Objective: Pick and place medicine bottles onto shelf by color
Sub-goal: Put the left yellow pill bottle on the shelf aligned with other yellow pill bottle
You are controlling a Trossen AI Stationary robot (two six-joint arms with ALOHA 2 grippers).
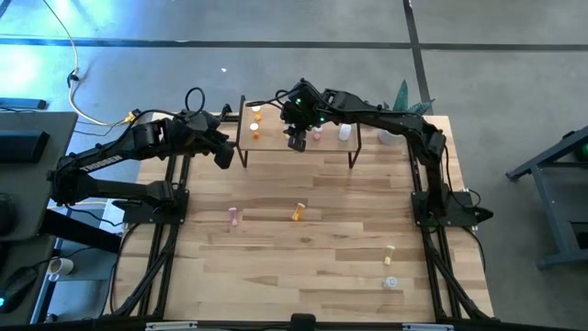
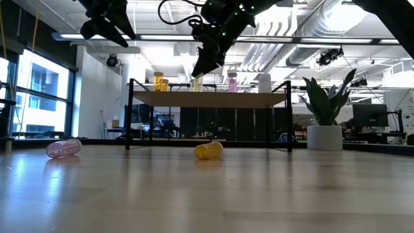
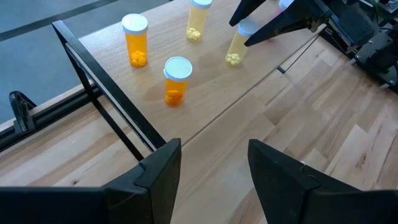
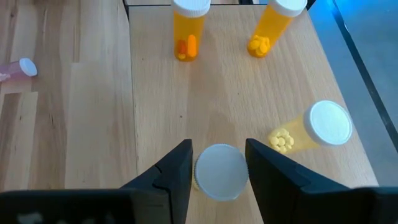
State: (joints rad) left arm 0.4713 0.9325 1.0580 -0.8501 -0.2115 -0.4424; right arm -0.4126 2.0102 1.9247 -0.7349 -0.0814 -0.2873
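The shelf (image 1: 303, 150) stands at the table's far middle. On it stand two orange bottles (image 3: 135, 43) (image 3: 176, 81), two yellow ones, a pink one (image 1: 317, 135) and a white one (image 1: 344, 131). My right gripper (image 4: 219, 168) hangs over the shelf, slanting down. Its fingers flank the white cap (image 4: 221, 171) of a yellow bottle (image 3: 236, 46), which stands upright on the board beside the other yellow bottle (image 4: 311, 127). My left gripper (image 3: 214, 162) waits open in the air off the shelf's left end, holding nothing. My right gripper's fingers (image 4: 177, 171) stand close against both sides of the yellow bottle's cap (image 4: 221, 171), coming from above at a slant. Whether they touch the cap I cannot tell. The bottle stands upright with its base on the shelf board.
Several bottles lie on the table in front of the shelf: a pink one (image 1: 233, 216), an orange one (image 1: 299, 212), a yellow one (image 1: 390, 250) and a clear one (image 1: 390, 282). A potted plant (image 2: 323, 137) stands at the far right corner.
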